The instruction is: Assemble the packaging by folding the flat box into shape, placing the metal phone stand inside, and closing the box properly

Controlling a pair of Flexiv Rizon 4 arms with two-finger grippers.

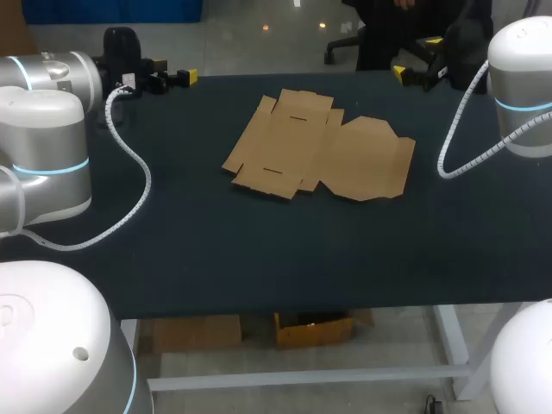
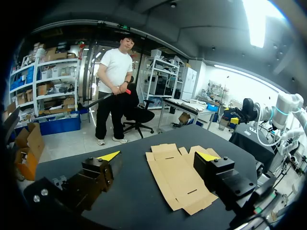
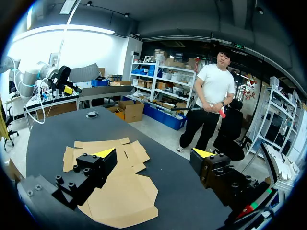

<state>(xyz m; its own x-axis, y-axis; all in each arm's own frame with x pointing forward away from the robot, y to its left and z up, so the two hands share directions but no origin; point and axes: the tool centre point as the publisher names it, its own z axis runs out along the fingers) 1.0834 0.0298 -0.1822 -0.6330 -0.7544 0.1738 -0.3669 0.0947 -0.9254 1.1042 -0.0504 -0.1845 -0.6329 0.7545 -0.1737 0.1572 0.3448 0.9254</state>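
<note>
The flat brown cardboard box point(image 1: 319, 147) lies unfolded on the dark table, a little behind its middle, flaps spread out. My left gripper point(image 1: 177, 73) hovers at the table's back left edge, open and empty, well away from the cardboard. At the back right edge my right gripper point(image 1: 417, 59) is also open and empty. In the left wrist view the cardboard point(image 2: 180, 177) lies ahead of the open left gripper point(image 2: 158, 156). In the right wrist view the cardboard point(image 3: 117, 191) lies ahead of and below the right gripper point(image 3: 154, 153). A small metal object, likely a phone stand, shows on the table in the right wrist view.
The dark table top point(image 1: 259, 259) stretches bare in front of the cardboard to its front edge. My arms' white housings and their coiled cables point(image 1: 129, 164) hang along the left and right sides.
</note>
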